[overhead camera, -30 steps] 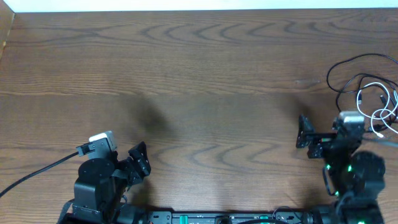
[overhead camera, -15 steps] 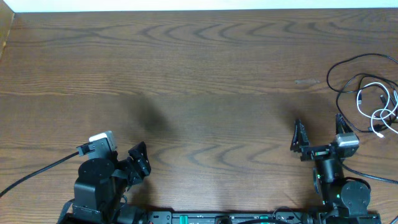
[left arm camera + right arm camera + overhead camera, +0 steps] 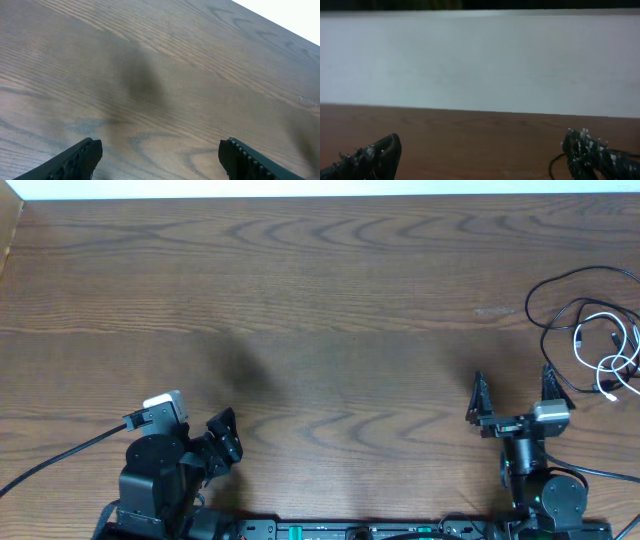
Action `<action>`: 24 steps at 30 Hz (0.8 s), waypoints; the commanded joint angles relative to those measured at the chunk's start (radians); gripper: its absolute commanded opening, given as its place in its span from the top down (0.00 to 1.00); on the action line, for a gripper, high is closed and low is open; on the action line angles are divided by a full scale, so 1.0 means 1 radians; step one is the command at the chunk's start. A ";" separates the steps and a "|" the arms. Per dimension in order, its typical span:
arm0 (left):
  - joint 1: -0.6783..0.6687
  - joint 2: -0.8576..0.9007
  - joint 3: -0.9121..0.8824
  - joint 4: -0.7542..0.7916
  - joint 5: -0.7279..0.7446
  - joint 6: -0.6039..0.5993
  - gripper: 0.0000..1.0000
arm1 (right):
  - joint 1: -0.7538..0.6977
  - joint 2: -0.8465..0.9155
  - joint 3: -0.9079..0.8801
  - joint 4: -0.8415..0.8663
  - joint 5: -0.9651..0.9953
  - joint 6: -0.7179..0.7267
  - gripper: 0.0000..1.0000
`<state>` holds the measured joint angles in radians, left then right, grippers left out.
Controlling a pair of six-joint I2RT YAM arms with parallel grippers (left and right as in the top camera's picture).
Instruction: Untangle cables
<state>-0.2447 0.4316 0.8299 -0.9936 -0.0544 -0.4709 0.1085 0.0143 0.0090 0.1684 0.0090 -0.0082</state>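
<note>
Cables piled at desk 3 o'clock edge, white cord looped among black ones. Untangling looks unstarted. Right end effector spread, empty, at pile's 7 o'clock. Left end effector spread, empty.

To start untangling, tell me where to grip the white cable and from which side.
Grip the white cable on its left bend, which looks clearest of the black cables. Come with the open right claw from the left; the tangle lies to its right.
</note>
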 commanded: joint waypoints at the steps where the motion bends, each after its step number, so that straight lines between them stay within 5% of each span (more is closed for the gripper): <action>1: 0.002 -0.003 -0.006 0.000 -0.002 0.002 0.20 | 0.011 -0.009 -0.003 -0.046 0.006 -0.106 0.01; 8: 0.002 -0.003 -0.006 0.000 -0.002 0.002 0.20 | 0.011 -0.009 -0.004 -0.249 -0.008 -0.105 0.01; 24: 0.002 -0.003 -0.006 0.000 -0.002 0.002 0.19 | -0.011 -0.009 -0.004 -0.244 -0.011 -0.132 0.01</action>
<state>-0.2447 0.4316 0.8295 -0.9936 -0.0544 -0.4709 0.1043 0.0120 0.0071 -0.0711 -0.0029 -0.1120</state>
